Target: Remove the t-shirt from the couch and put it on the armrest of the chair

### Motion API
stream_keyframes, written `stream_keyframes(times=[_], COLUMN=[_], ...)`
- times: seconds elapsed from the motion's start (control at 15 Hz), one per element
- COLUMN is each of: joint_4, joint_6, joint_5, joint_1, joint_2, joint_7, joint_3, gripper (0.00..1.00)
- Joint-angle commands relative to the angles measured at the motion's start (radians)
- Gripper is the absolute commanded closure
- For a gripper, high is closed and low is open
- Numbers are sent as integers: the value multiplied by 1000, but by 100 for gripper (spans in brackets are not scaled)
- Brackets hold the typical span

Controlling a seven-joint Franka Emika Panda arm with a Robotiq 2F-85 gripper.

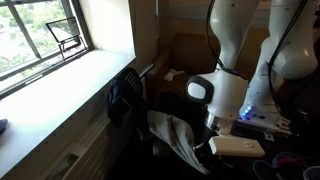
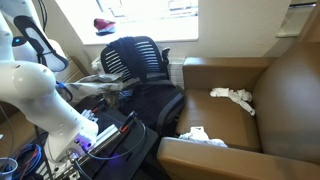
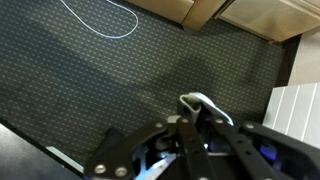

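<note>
The grey t-shirt (image 1: 176, 137) hangs in folds beside the black mesh office chair (image 1: 126, 97), between the chair and my white arm. In an exterior view it shows as a pale bundle (image 2: 101, 84) at the chair's (image 2: 140, 62) near armrest. In the wrist view my gripper (image 3: 194, 112) is shut, with a small pale fold of the t-shirt (image 3: 196, 100) pinched at the fingertips above dark carpet. The gripper itself is hard to make out in both exterior views. The brown couch (image 2: 270, 110) stands behind the chair.
Two white cloths lie on the couch, one on the seat (image 2: 233, 96) and one on its near arm (image 2: 201, 137). A window sill (image 1: 60, 80) runs beside the chair. My base with cables and boxes (image 1: 240, 146) stands close by. A white cord (image 3: 100, 22) lies on the carpet.
</note>
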Motion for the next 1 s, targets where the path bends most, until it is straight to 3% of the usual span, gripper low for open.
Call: stream_keyframes(times=[0.0,0.27,0.53,0.6,0.67,0.87,0.93], joint_4=[-22,-115,-167,-177,-137,-156,-117], joint_6=[-42,-18,-99,-128,-93,-126,-50], joint_5=[-113,-143,-222,-239,-208,-220,-280], joint_1=[93,344,557,593,524,580,555], joint_2=[-74,-231,-288,-315,-245,-279,-240], joint_7=[0,0,1,2,2,2,51], joint_3=[-70,-268,-393,-408,-372,-394,-386], gripper=[96,100,99,73,96,75,48])
